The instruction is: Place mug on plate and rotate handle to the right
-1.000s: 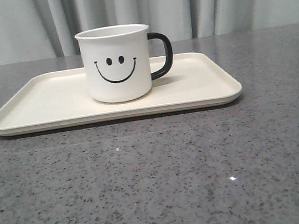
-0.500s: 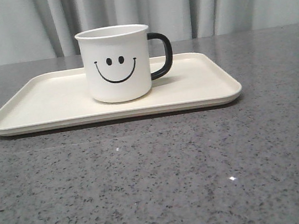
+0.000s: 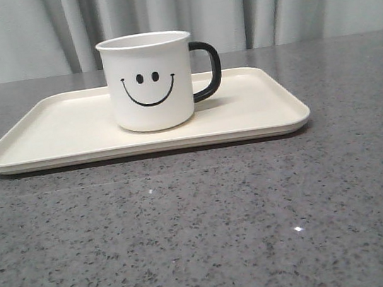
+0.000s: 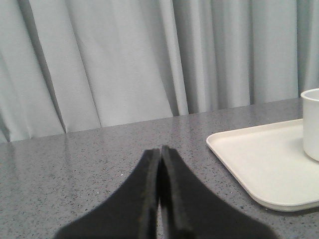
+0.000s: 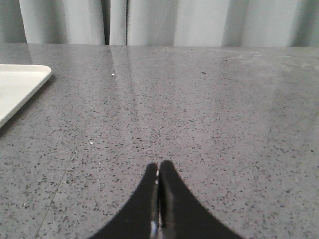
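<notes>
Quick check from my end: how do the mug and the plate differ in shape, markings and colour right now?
The mug is an upright cylinder; the plate is a flat rounded rectangle, far wider than the mug. The mug carries a black smiley face and a black handle pointing right; the plate is unmarked. The mug looks white, the plate creamier. Both are pale, and the mug stands on the plate.

closed left gripper (image 4: 160, 154) over grey table (image 4: 89, 159)
fingers pressed together at bottom centre; cream plate (image 4: 259, 164) at right edge, carrying white mug (image 4: 311, 124); pale curtain (image 4: 124, 59) across top.
</notes>
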Controlling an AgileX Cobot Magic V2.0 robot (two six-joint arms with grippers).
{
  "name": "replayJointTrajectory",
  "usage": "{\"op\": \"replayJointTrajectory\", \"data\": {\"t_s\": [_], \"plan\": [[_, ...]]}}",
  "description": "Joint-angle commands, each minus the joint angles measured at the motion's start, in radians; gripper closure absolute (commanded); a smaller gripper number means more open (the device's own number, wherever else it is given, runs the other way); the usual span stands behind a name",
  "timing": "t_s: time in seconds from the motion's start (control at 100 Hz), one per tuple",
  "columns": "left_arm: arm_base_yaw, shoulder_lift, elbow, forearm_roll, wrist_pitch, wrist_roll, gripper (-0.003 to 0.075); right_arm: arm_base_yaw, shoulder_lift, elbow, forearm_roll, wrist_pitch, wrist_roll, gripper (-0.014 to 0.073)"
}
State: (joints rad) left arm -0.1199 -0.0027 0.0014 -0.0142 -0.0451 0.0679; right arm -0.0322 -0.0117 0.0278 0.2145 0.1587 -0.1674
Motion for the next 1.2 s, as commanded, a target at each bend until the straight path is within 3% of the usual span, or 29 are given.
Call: {"op": "replayJointTrajectory", "data": {"t_s": [0.0, 0.31, 0.57, 1.19], "plan": [[0.003, -0.031, 0.009, -0.005, -0.077, -0.001, 0.0740, 0.002, -0.020, 0.000, 0.007, -0.076, 0.000, 0.0661], [0.003, -0.031, 0.009, -0.005, -0.077, -0.001, 0.0741, 0.002, -0.020, 0.000, -0.009, -0.079, 0.005, 0.0661], [0.003, -0.031, 0.009, -0.005, -0.077, -0.001, 0.0740, 0.002, -0.020, 0.000, -0.232, -0.079, 0.210, 0.0661], [0.003, -0.031, 0.009, -0.005, -0.077, -0.001, 0.0740, 0.002, -0.020, 0.000, -0.233, -0.077, 0.210, 0.0661]]}}
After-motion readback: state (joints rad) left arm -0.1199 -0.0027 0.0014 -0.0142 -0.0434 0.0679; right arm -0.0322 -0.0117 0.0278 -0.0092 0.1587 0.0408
